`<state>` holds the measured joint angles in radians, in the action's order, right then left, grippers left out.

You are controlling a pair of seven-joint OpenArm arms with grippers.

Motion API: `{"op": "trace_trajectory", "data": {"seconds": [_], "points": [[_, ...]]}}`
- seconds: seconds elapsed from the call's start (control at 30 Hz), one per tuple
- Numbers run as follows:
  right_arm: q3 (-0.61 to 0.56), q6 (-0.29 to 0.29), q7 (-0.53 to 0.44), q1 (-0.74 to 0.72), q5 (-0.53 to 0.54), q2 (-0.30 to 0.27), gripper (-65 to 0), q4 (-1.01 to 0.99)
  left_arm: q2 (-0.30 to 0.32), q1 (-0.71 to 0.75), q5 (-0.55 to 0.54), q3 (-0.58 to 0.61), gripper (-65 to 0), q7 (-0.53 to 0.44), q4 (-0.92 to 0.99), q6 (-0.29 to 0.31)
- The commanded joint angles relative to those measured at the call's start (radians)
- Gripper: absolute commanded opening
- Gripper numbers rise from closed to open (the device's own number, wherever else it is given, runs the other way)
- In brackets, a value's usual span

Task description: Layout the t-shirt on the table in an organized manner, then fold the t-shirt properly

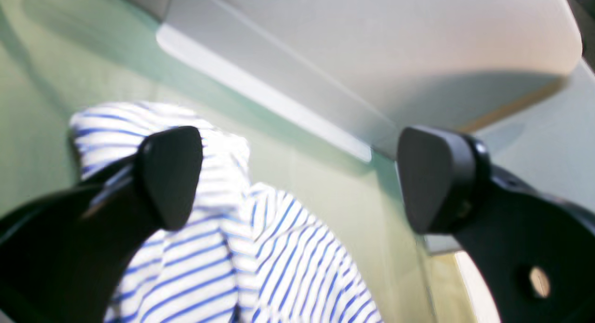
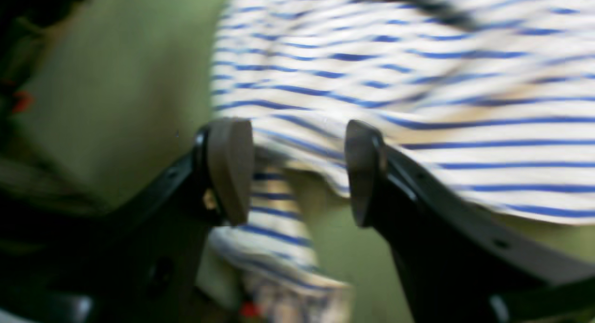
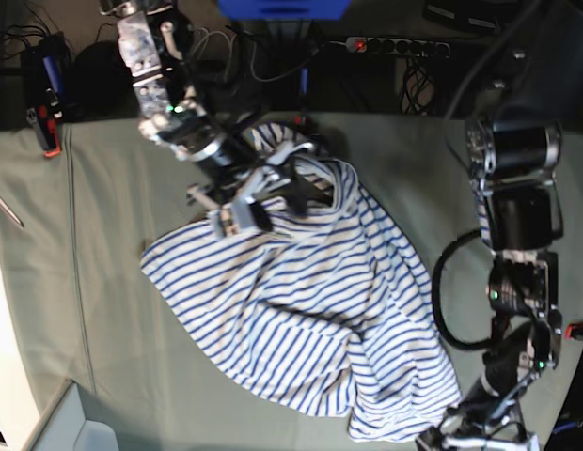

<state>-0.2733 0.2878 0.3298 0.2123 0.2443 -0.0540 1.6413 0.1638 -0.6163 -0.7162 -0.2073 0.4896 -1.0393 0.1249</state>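
Striped t-shirt [image 3: 310, 310] x1, table [image 3: 103, 282] x1, prob. 2 claws

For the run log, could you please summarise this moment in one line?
t-shirt: crumpled on table | left hand: open, empty | right hand: open over shirt edge | fold: not started

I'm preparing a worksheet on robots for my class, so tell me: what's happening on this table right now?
A two-armed robot is working on a striped t-shirt that lies crumpled, not yet spread flat, on the table. The right hand hovers over one edge of the shirt with its jaws apart, gripping nothing. The left hand is wide open too, above another bunched end of the cloth. Neither hand holds the shirt, and no fold has been made.
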Motion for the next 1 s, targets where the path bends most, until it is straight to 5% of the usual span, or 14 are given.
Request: {"op": "trace_trajectory", "data": {"seconds": [0.0,0.23,0.5,0.7,0.97], "points": [[0.013,0.004,-0.031,-0.014,0.013,-0.008,-32.4,0.029,0.010,0.002,-0.010,-0.005,0.0,-0.016,-0.045,0.006],[0.111,0.004,-0.030,-0.129,0.013,-0.123,-32.1,-0.033,-0.005,0.330,-0.010,-0.005,0.0,-0.022,-0.227,0.005],[0.159,0.004,-0.031,-0.396,0.013,-0.198,-32.0,-0.385,-0.119,0.643,0.000,-0.068,0.0,-0.024,-0.292,0.003],[0.159,0.004,-0.041,-0.587,0.013,-0.215,-32.0,-0.694,-0.171,0.704,0.002,-0.088,0.0,-0.024,-0.278,0.003],[0.153,0.004,-0.214,-0.627,0.011,-0.217,-32.0,-0.878,-0.208,0.651,0.004,-0.083,0.0,-0.022,-0.164,0.009]]}}
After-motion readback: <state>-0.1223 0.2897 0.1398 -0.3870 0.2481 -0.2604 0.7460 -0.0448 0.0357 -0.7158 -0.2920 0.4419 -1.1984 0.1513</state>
